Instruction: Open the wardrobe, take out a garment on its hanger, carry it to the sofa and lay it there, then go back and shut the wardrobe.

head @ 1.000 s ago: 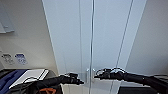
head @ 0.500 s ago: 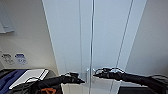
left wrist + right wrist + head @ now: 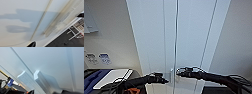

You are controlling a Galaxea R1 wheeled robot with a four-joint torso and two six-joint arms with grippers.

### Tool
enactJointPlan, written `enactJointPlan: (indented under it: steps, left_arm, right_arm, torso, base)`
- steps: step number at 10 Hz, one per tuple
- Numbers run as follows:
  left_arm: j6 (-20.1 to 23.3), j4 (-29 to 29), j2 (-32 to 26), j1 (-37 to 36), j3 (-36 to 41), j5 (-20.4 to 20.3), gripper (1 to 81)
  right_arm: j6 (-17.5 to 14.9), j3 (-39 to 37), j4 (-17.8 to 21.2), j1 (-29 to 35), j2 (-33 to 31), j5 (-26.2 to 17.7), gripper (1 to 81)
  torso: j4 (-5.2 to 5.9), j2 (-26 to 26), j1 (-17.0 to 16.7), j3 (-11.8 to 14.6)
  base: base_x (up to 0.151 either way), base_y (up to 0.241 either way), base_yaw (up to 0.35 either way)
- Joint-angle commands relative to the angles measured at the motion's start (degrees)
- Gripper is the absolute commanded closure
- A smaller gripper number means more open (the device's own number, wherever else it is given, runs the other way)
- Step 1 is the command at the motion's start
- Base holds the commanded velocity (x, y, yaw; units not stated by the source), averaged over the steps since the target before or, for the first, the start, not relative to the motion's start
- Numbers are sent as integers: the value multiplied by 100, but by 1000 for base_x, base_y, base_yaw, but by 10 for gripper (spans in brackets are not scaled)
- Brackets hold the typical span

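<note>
wardrobe (image 3: 156,37): smooth white painted panels, faint sheen
handles (image 3: 37,77): smooth matt white, plastic-looking
wall (image 3: 111,37): plain matt white
arms (image 3: 136,81): matt black

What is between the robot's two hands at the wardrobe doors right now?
In the head view, the left hand and right hand flank the wardrobe door seam, where the pair of small white handles sits.

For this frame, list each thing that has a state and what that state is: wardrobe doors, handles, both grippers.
wardrobe: both doors shut, the seam between them straight and narrow.
handles: two side by side at the seam, neither one gripped.
left gripper: at handle height just left of the seam, holding nothing.
right gripper: at handle height just right of the seam, holding nothing.
</note>
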Motion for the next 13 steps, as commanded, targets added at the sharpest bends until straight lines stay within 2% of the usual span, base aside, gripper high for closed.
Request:
enactJointPlan:
  steps: [1, 9, 13]
  left_arm:
    - [29, -53, 194, -981, -283, 62, 10]
    - [64, 35, 1363, -1104, -1470, -70, 10]
    - [73, 351, 1943, -1183, -2164, -193, 10]
  right_arm:
    - [45, -262, 26, 1047, 275, -58, 10]
    - [45, 2, 105, 1074, 389, -67, 10]
    - [54, 20, 105, 1057, 380, -58, 10]
  torso:
    - [0, -3, 0, 0]
    - [0, -3, 2, 0]
    - [0, -3, 2, 0]
  base:
    - [0, 0, 0]
    - [0, 0, 0]
    - [0, 0, 0]
